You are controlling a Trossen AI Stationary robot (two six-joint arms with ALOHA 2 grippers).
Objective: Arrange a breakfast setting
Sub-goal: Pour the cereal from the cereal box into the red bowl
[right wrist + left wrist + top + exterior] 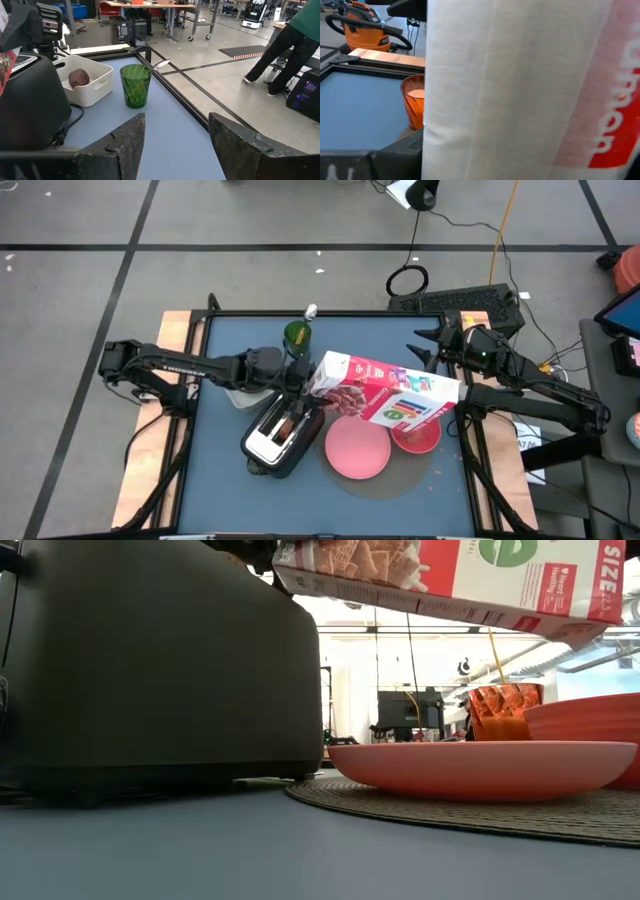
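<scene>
Plate (357,450) sits on a round mat (400,478), around 5 o'clock from the table's middle. The bowl (416,438) is right against it at its 3 o'clock. The toaster (283,432) is just beside the plate at 9 o'clock, so there's barely a gap on that side.

The box (385,392) hangs in the air, tilted, over the plate's 12 o'clock rim and the bowl. The left gripper (303,380) is clamped on its 9 o'clock end. The right gripper (175,120) is parked at 2 o'clock by the table's right edge, fingers spread, nothing between them.

Free space: bare tabletop (225,490) at 7 o'clock, and a strip at 1 o'clock between the green glass (297,335) and the right arm. Near edge past the mat is clear-ish too.

Stuff only some views catch: the low view shows the cup (505,705) behind the plate, and the left wrist view has it too, while from above the box hides it. The right wrist view shows the fruit (78,77) lying in the white tub (92,90), which the left arm mostly covers from above. It also shows a person (292,45) off past the table.
</scene>
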